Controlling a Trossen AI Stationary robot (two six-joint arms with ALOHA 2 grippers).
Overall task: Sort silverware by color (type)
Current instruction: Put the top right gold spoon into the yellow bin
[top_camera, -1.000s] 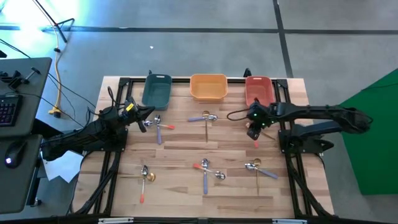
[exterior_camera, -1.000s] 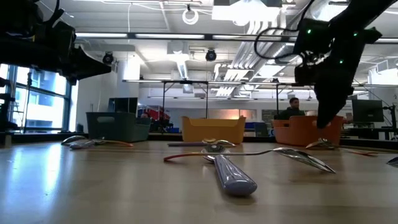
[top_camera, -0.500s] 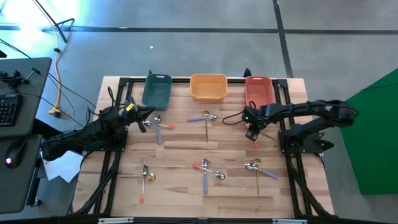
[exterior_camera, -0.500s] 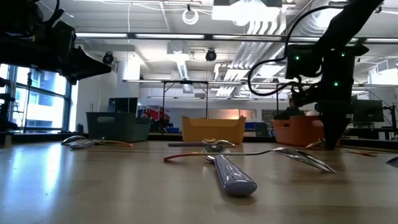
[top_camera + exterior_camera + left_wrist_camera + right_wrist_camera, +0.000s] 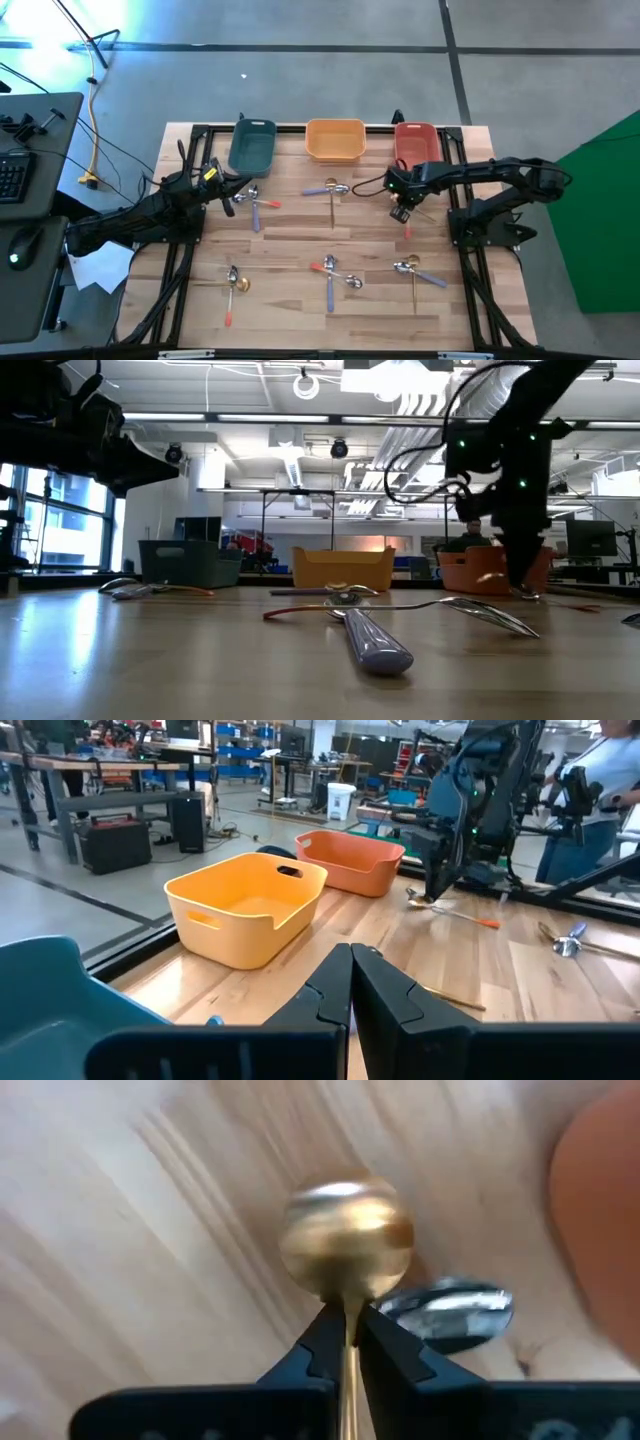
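Right claw: clamped on the gold spoon at its neck, bowl just ahead of the fingertips.
Gold spoon: just off the surface, just before the red bin.
Left claw: together, near the teal bin.

Top of the high view: a teal bin, an orange bin, a red bin. The desk is pale striped wood. The right hand, dark, pinches a gold spoon.
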